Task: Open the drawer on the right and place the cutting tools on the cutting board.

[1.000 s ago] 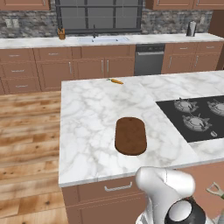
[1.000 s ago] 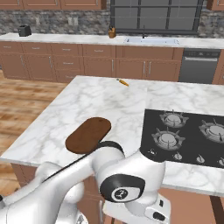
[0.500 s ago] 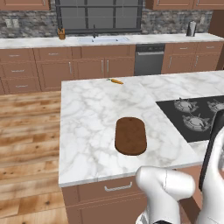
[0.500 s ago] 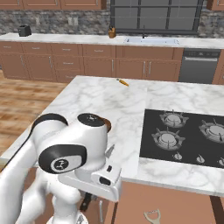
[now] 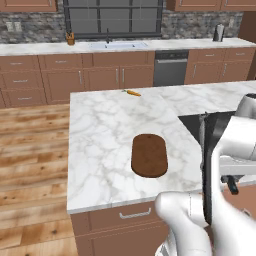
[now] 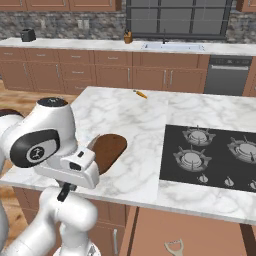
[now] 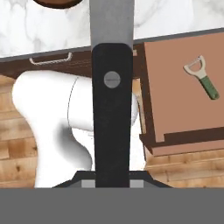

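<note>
While I've got the knife (image 7: 112, 100) pinched in the gripper (image 7: 112, 183), black handle running straight up the hand view with the silver blade pointing off toward the counter, my main worry is the grip. It's a long thing held at the butt end, so I reckon it could pivot or slip if I swing fast, and land on the wood floor (image 5: 35, 150) instead of the cutting board (image 5: 149, 155). The board sits on the near part of the white marble island (image 5: 100, 130), bare, with nothing around it, so the target is easy enough. Coming in too low could clip the blade on the counter edge, though. The drawer (image 7: 183, 87) is pulled open on the right, and the green-handled peeler (image 7: 202, 78) lies flat inside, well apart from the knife; it also shows at the bottom of the right base view (image 6: 174, 247). I'd guess that one's harder to pick up since it's thin and flat on the drawer bottom. A black cooktop (image 6: 210, 155) takes up the right of the island, and a little carrot (image 5: 132, 92) sits at the far edge. Behind that is a run of reddish-brown cabinets (image 5: 50, 80), a sink (image 5: 116, 45) under a window (image 5: 113, 17), and a dishwasher (image 5: 170, 67).
</note>
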